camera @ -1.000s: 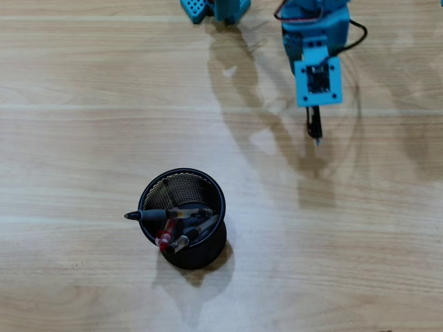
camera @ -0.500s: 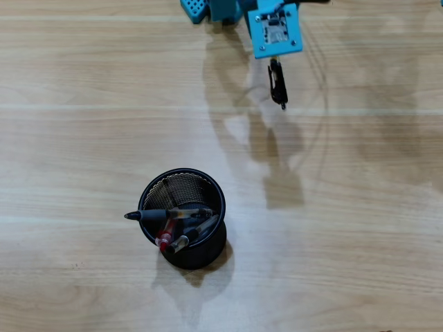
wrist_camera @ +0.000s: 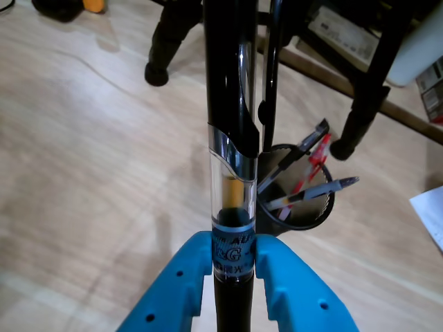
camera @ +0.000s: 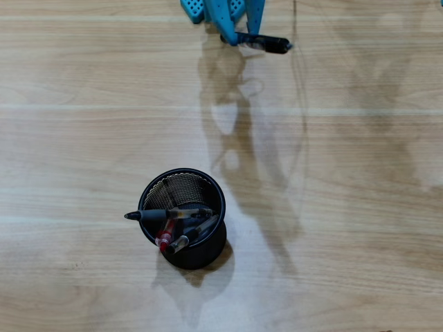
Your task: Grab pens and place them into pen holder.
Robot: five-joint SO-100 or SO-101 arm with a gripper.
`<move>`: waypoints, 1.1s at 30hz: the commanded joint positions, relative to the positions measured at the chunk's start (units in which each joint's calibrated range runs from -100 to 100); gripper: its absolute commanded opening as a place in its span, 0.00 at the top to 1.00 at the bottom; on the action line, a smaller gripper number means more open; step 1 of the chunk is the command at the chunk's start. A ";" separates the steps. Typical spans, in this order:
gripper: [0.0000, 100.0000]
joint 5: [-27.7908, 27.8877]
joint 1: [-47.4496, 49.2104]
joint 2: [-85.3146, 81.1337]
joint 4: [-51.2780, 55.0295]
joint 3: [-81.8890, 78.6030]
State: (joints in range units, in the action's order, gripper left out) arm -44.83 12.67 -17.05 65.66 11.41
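Note:
A black-and-clear pen [wrist_camera: 232,138] is clamped between my blue gripper's [wrist_camera: 233,259] two fingers and runs straight up the wrist view. In the overhead view the gripper [camera: 239,33] is at the top edge, with the pen [camera: 266,43] sticking out to the right above the table. The pen holder [camera: 149,190], a black wire-mesh cup, stands lower and to the left, well away from the gripper. Three pens lean inside it: a black one [camera: 166,214] lying across the rim, a red one [camera: 165,237] and another dark one [camera: 190,235]. The wrist view shows the pen holder [wrist_camera: 304,214] beyond the held pen.
The arm's blue base [camera: 197,8] sits at the top edge of the wooden table [camera: 346,207]. In the wrist view, the black legs [wrist_camera: 163,55] of a stand rest on the table at the back, and a white sheet [wrist_camera: 429,211] lies at the right edge.
The gripper has swung left and back toward the top edge, carrying the pen. The pen pointed down the picture before; now it points right. The cup and its pens have not moved.

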 commanded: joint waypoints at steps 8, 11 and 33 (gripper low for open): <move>0.98 0.20 -5.18 3.06 -27.22 -2.71; 0.98 0.10 -5.64 6.00 -34.71 -3.07; 0.98 -6.81 -11.99 21.63 -86.62 -25.96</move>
State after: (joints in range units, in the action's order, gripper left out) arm -51.38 2.84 4.16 -15.05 -13.72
